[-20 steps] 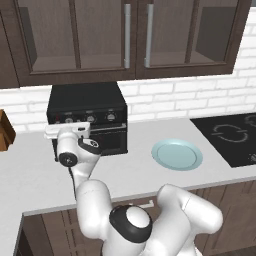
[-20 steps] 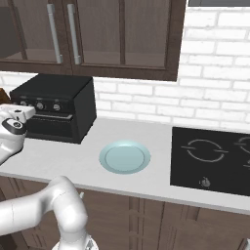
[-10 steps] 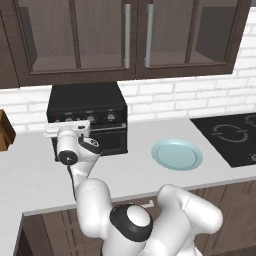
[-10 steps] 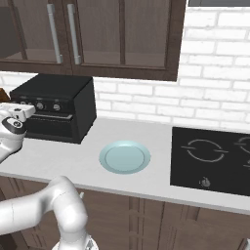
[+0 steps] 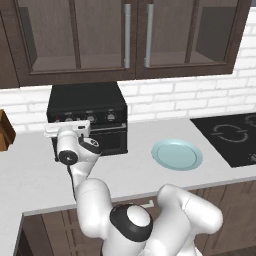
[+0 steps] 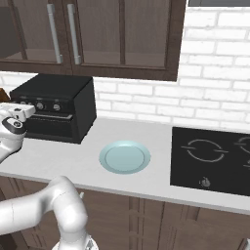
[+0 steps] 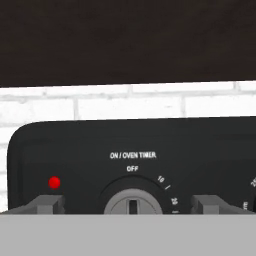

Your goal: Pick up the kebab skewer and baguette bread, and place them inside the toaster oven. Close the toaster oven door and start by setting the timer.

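The black toaster oven (image 5: 87, 106) (image 6: 54, 102) stands on the counter against the brick wall, and its door (image 5: 109, 140) (image 6: 49, 125) is shut. My gripper (image 5: 67, 128) (image 6: 18, 111) hovers right at the oven's front panel, at its left end. In the hand view my gripper (image 7: 129, 205) is open, one fingertip (image 7: 47, 204) on each side of the timer knob (image 7: 131, 200), apart from it. The knob points to OFF, with the red light (image 7: 54, 182) to its left. The kebab skewer and the baguette bread are out of view.
A pale blue plate (image 5: 177, 154) (image 6: 124, 157) lies on the counter right of the oven. Farther right is a black cooktop (image 5: 230, 137) (image 6: 212, 156). A brown object (image 5: 5, 131) sits at the far left edge. Dark wall cabinets (image 5: 130, 35) hang above.
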